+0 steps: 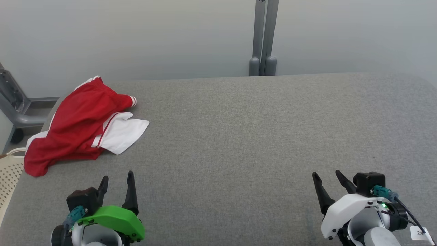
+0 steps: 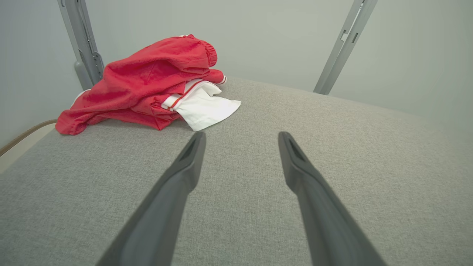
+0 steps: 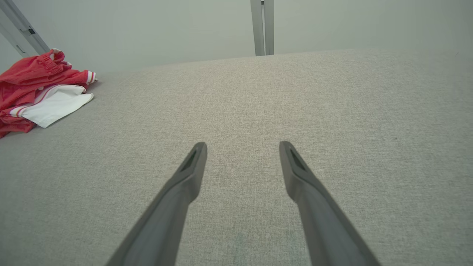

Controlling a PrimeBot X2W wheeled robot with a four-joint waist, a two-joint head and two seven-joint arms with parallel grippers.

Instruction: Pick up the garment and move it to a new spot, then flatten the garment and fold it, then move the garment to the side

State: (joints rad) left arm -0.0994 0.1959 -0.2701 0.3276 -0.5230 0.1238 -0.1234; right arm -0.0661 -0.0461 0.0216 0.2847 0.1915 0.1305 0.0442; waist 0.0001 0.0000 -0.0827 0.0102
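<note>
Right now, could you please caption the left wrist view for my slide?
Open left gripper over grey table, with the crumpled red-and-white garment lying ahead.

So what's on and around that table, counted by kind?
table: 1, grey.
garment: 1, red and white, crumpled at its far left.
End effectors: 2, the left end effector and right end effector, both open.
basket: 1, cream, beside the table.
Total: 5.

We count one garment (image 1: 78, 126) ahead of the parted jaws of our left gripper (image 1: 117, 175); two grippers, counting the right gripper (image 1: 325, 173), each with two fingers (image 1: 130, 193); one table (image 1: 239, 136); one basket (image 1: 8, 174) left of those jaws.
</note>
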